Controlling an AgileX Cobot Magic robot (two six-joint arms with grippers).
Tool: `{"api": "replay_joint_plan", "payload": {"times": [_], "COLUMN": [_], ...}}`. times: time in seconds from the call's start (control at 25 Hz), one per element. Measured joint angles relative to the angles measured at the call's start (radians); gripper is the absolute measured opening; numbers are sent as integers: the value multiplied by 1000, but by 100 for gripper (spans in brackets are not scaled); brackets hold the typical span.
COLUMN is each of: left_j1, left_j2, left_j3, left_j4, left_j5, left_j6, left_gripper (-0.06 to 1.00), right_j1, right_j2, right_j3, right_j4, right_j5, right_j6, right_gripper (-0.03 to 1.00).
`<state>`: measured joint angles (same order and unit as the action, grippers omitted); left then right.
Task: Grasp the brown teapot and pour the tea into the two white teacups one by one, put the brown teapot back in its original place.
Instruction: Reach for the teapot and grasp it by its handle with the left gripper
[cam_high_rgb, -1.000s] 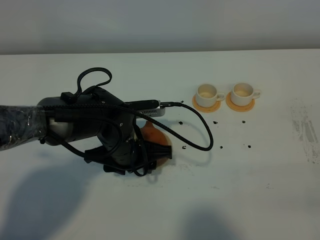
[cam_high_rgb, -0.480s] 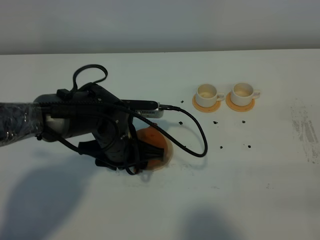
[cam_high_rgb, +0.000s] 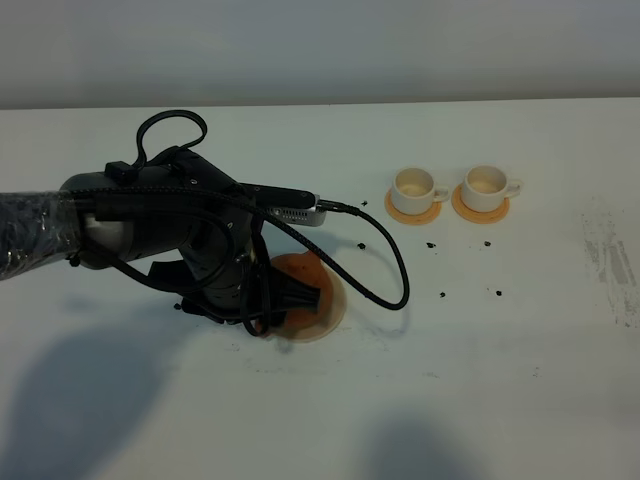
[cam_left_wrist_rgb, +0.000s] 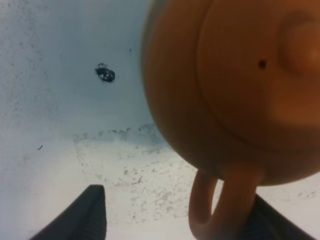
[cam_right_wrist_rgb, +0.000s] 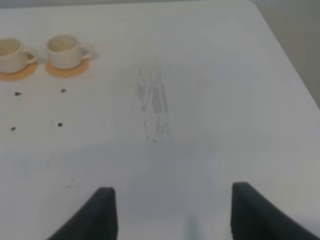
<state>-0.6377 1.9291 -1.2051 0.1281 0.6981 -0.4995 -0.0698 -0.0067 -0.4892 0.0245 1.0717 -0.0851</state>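
The brown teapot (cam_high_rgb: 296, 272) sits on the tan round coaster (cam_high_rgb: 335, 308) left of centre, mostly hidden under my left arm. My left gripper (cam_high_rgb: 306, 297) is open at the teapot's side. In the left wrist view the teapot (cam_left_wrist_rgb: 235, 85) fills the upper right, and its loop handle (cam_left_wrist_rgb: 220, 207) lies between the spread fingers of the gripper (cam_left_wrist_rgb: 178, 200), close to one finger (cam_left_wrist_rgb: 280, 225). The two white teacups (cam_high_rgb: 413, 185) (cam_high_rgb: 486, 183) stand at the back right on small orange coasters. They also show in the right wrist view (cam_right_wrist_rgb: 11, 54) (cam_right_wrist_rgb: 65, 49). My right gripper (cam_right_wrist_rgb: 175, 200) is open and empty above bare table.
Small dark specks (cam_high_rgb: 430, 244) dot the table between the teapot and the cups. A grey scuff mark (cam_high_rgb: 615, 262) lies near the right edge. A black cable (cam_high_rgb: 385, 270) loops from my left arm over the table.
My left arm has drawn back to the left, uncovering more of the tan coaster. The teapot has stayed on it. The cups have not moved.
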Motion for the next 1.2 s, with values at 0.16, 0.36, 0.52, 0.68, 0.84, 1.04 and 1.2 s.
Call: {"api": "replay_joint_plan", "payload": {"times": [0.16,0.36,0.52,0.68,0.84,1.04,1.2], "left_j1": [0,0,0,9,22,24,24], "left_j2": [0,0,0,0,0,1,1], "left_j3": [0,0,0,0,0,0,0], "left_j4": [0,0,11,35,51,53,57], "left_j5": [7,20,24,34,43,46,44], "left_j6": [49,102,137,143,153,204,259], "left_gripper": [51,51,51,51,51,51,51], "right_j1": [0,0,0,0,0,0,0], "right_j2": [0,0,0,0,0,0,0], "right_j3": [0,0,0,0,0,0,0], "right_j4": [0,0,0,0,0,0,0], "right_j5": [0,0,0,0,0,0,0], "right_j6": [0,0,0,0,0,0,0], "right_gripper": [52,52,52,52,52,52,52]}}
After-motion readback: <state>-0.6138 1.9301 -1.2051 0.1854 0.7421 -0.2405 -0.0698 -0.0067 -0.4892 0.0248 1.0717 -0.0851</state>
